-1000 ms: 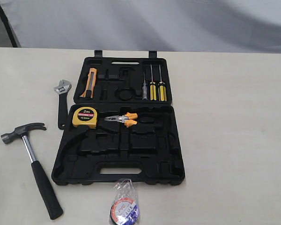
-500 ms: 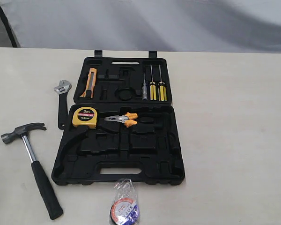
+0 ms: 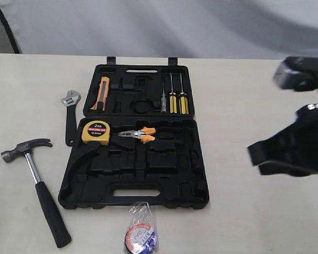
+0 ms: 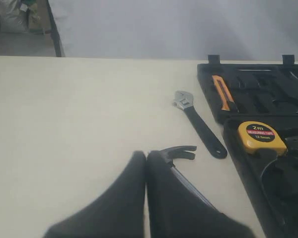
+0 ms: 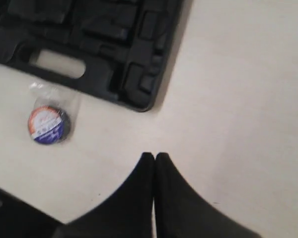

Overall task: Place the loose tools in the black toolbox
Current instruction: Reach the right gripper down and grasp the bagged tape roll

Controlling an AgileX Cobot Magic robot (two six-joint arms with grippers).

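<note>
The black toolbox lies open in the middle of the table. Left of it lie the steel claw hammer and the silver adjustable wrench. The plastic-wrapped tape roll rests in front of the case's slot handle. My right gripper hangs blurred above the table to the right of the case. In its wrist view it is shut and empty, with the tape roll and the toolbox corner beyond. My left gripper is shut and empty above the table, with the hammer's claw and the wrench beyond it.
Inside the case sit a yellow tape measure, orange-handled pliers, an orange utility knife and screwdrivers. A grey backdrop runs behind the table's far edge. The left arm does not show in the exterior view.
My right arm has come into the exterior view from the right edge, blurred by motion. The tools and the toolbox have not moved.
</note>
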